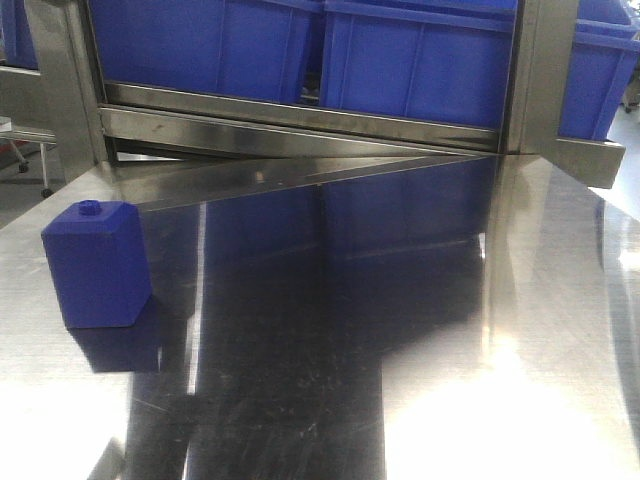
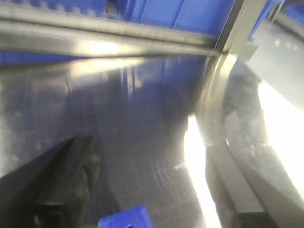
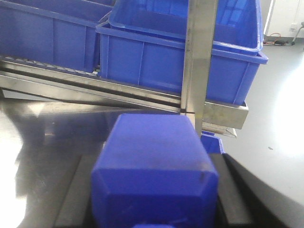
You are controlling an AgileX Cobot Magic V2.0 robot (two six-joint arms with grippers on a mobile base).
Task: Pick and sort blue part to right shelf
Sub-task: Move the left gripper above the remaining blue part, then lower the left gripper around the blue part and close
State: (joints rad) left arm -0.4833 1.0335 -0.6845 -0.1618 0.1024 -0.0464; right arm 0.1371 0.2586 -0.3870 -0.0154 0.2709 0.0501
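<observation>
The blue part [image 3: 152,175] fills the lower middle of the right wrist view. It is a solid-blue block with sloped shoulders, and the edge of its cap just shows at the bottom border. It sits between the dark fingers [image 3: 230,194] of the right gripper [image 3: 152,159], which lie narrow and close along both its flanks, so it seems to be clamped, though the contact itself is hidden by the block's bulk. I cannot tell whether it rests on the steel table [image 1: 400,380] or is lifted off it. Beyond it stands the right shelf [image 3: 199,57], whose upright steel post is almost in line with the part. A flat front rail runs leftward from the post, and large blue bins [image 3: 166,61] sit behind that rail. In the front view the same rail and bins cross the top of the picture, mirrored in the polished tabletop. A squatter blue block [image 1: 95,262] with a tiny round knob stands upright near the table's left edge, well apart from the shelf. The left wrist view is blurred. It shows the left gripper [image 2: 147,156] with its two dark fingers [image 2: 66,175] spread wide over bare table. A blue corner [image 2: 126,219] pokes up at the bottom edge between them, touching neither finger as far as can be seen.
</observation>
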